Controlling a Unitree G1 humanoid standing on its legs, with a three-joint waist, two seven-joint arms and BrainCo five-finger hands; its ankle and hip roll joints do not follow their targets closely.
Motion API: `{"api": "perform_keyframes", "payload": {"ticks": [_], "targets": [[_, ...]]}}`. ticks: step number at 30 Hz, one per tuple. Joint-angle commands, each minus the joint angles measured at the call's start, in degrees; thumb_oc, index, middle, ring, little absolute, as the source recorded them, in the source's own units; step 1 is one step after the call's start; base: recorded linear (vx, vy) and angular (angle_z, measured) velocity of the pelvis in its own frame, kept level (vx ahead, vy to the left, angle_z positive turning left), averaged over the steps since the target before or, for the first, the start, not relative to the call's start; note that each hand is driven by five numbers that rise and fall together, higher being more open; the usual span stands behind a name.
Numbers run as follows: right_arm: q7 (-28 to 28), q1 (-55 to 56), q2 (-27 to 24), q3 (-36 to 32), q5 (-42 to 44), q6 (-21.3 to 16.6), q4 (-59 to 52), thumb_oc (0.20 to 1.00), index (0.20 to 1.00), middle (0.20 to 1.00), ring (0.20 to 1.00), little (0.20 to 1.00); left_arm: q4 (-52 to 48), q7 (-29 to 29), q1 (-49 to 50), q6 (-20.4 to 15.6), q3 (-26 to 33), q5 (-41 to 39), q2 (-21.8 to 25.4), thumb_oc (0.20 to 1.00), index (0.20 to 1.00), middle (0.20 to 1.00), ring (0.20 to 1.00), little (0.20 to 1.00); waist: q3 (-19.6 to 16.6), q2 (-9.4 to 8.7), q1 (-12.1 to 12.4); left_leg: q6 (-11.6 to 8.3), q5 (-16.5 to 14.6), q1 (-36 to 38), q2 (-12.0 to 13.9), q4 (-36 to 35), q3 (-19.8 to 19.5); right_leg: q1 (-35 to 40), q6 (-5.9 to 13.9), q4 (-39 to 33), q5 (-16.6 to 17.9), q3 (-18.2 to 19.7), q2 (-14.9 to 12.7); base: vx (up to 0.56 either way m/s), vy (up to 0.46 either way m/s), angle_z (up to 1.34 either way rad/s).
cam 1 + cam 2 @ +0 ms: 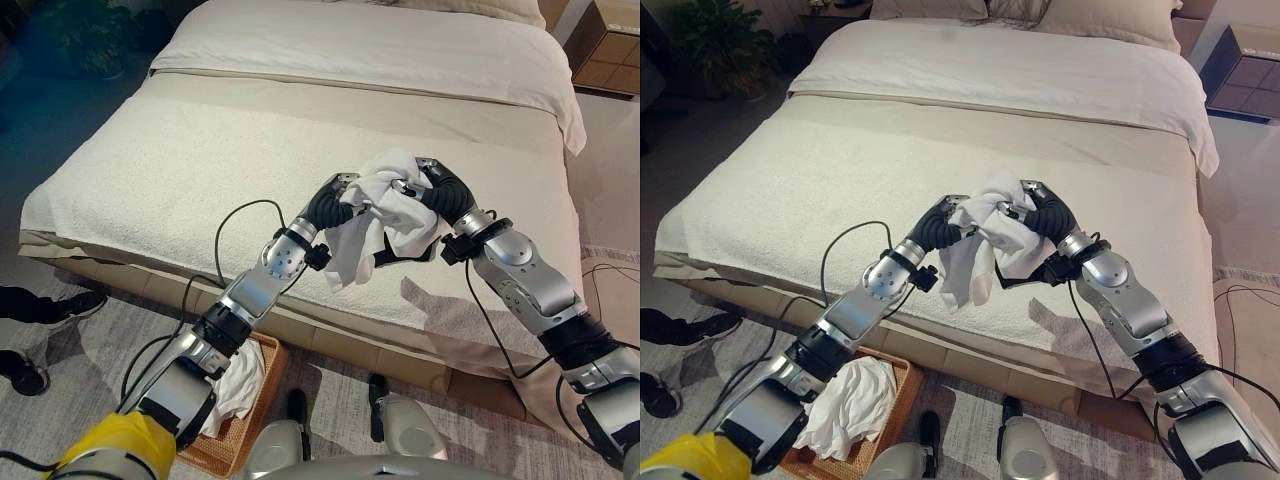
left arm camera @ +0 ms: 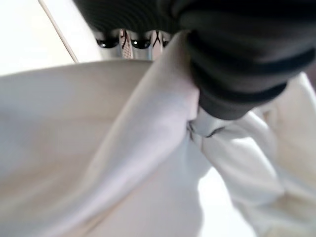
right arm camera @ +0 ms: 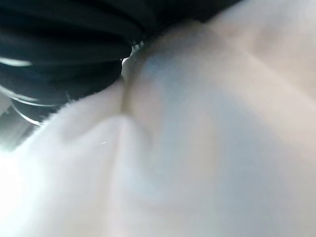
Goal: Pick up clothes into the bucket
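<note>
A white garment [image 1: 385,215] hangs bunched between both hands just above the near part of the bed [image 1: 200,160]. My left hand [image 1: 335,200] grips its left side and my right hand [image 1: 440,192] grips its right side, the two hands close together. The loose end of the cloth drapes down toward the mattress edge. In the left wrist view the garment [image 2: 123,148] spreads right under the hand's dark cover [image 2: 237,59]. The right wrist view has the cloth [image 3: 197,148] pressed against that hand [image 3: 59,49]. A woven basket [image 1: 902,372] stands on the floor at lower left.
A white piece of clothing [image 1: 850,405] lies in the basket. The bed has a folded-back duvet [image 1: 380,50] at its far end. A person's dark shoes [image 1: 70,305] stand on the floor at left. A wooden nightstand [image 1: 605,45] sits at upper right, a plant [image 1: 710,40] at upper left.
</note>
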Motion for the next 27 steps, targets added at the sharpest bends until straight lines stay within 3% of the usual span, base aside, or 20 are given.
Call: {"api": "perform_keyframes", "payload": {"ticks": [1, 4, 5, 6, 7, 10, 12, 13, 19, 27], "targets": [[0.5, -1.2, 3.4, -4.5, 3.4, -5.5, -8.3, 1.0, 1.0, 1.0, 1.0, 1.0, 0.1, 2.9, 1.6, -1.6, 3.1, -8.5, 0.1, 0.2, 0.2, 0.2, 0.2, 0.2, -3.1, -3.8, 0.4, 0.87, -4.5, -2.5, -1.9, 4.7, -0.5, 5.8, 3.6, -4.8, -0.5, -0.1, -2.3, 0.0, 0.0, 0.0], [-0.9, -0.3, 4.6, -5.1, 4.1, -5.1, -7.8, 1.0, 1.0, 1.0, 1.0, 1.0, -2.5, 0.8, 8.3, -2.3, 6.6, -23.6, -1.5, 0.2, 0.2, 0.2, 0.2, 0.2, -3.0, -3.82, 1.0, 0.89, -4.4, -2.9, -1.9, 4.8, -0.7, 5.5, 3.4, -4.7, -0.4, -0.1, -2.3, 0.0, 0.0, 0.0], [-0.9, -0.3, 4.6, -5.1, 4.1, -5.1, -7.8, 1.0, 1.0, 1.0, 1.0, 1.0, -2.5, 0.8, 8.3, -2.3, 6.6, -23.6, -1.5, 0.2, 0.2, 0.2, 0.2, 0.2, -3.0, -3.82, 1.0, 0.89, -4.4, -2.9, -1.9, 4.8, -0.7, 5.4, 3.4, -4.7, -0.4, -0.1, -2.3, 0.0, 0.0, 0.0], [-0.7, -0.2, 4.6, -5.6, 4.7, -5.6, -7.5, 1.0, 1.0, 1.0, 1.0, 1.0, -5.4, -0.2, 10.4, -3.1, 8.0, -32.2, -1.1, 0.2, 0.2, 0.2, 0.2, 0.2, -3.0, -3.66, 1.4, 0.85, -4.4, -3.0, -1.9, 4.9, -0.9, 5.4, 3.39, -4.8, -0.4, -0.1, -2.4, 0.0, 0.0, 0.0], [-0.7, -0.2, 4.6, -5.5, 4.7, -5.6, -7.5, 1.0, 1.0, 1.0, 1.0, 1.0, -5.5, -0.2, 10.5, -3.1, 8.0, -32.2, -1.1, 0.2, 0.2, 0.2, 0.2, 0.2, -3.0, -3.67, 1.4, 0.85, -4.4, -3.0, -1.9, 4.9, -0.9, 5.4, 3.39, -4.8, -0.4, -0.1, -2.4, 0.0, 0.0, 0.0], [-2.0, 0.3, 5.8, -5.8, 4.4, -5.8, -7.1, 1.0, 1.0, 1.0, 1.0, 1.0, -9.0, -0.7, 11.9, -3.6, 8.9, -42.0, -2.3, 0.2, 0.2, 0.2, 0.2, 0.2, -2.8, -3.56, 1.5, 0.94, -4.6, -3.3, -2.1, 5.2, -1.1, 5.1, 3.35, -4.5, -0.5, -0.1, -2.5, 0.0, 0.0, 0.0], [-2.1, 0.6, 6.4, -6.1, 4.2, -6.2, -6.5, 1.0, 1.0, 1.0, 1.0, 1.0, -10.2, -0.7, 11.1, -4.6, 10.7, -44.6, -1.7, 0.2, 0.2, 0.2, 0.2, 0.2, -2.9, -3.54, 1.4, 0.93, -4.6, -3.4, -2.2, 5.3, -1.1, 5.0, 3.39, -4.4, -0.5, -0.1, -2.5, 0.0, 0.004, 0.02], [-3.7, 2.3, 8.1, -6.7, 2.4, -6.1, -6.9, 1.0, 1.0, 1.0, 1.0, 1.0, -12.1, 0.5, 14.3, -4.2, 10.0, -45.5, -5.2, 0.2, 0.2, 0.2, 0.2, 0.2, -2.7, -3.62, 1.3, 1.16, -4.8, -3.7, -2.3, 5.5, -1.3, 4.6, 3.26, -4.0, -0.6, 0.0, -2.6, 0.0, 0.007, 0.04], [-8.2, 3.1, 11.8, -9.1, -0.7, -6.4, -2.6, 1.0, 1.0, 1.0, 1.0, 1.0, -16.0, -0.7, 17.1, -4.9, 9.1, -50.1, -7.5, 0.2, 0.2, 0.2, 0.2, 0.2, -2.2, -3.89, 1.5, 1.49, -5.0, -4.7, -2.5, 6.1, -1.6, 3.6, 3.18, -3.0, -0.8, 0.1, -2.8, -0.01, -0.001, 0.01], [-18.3, 3.0, 17.3, -16.0, -11.0, -7.3, 7.8, 1.0, 1.0, 1.0, 1.0, 1.0, -24.0, 0.4, 27.5, -8.3, 18.8, -49.9, -6.0, 0.2, 0.2, 0.2, 0.2, 0.2, 1.5, -2.75, 4.2, 2.24, -5.3, -9.4, -3.9, 9.7, -3.4, -0.5, 2.75, 1.2, -1.5, -0.3, -4.1, -0.07, 0.001, 0.1]]}}
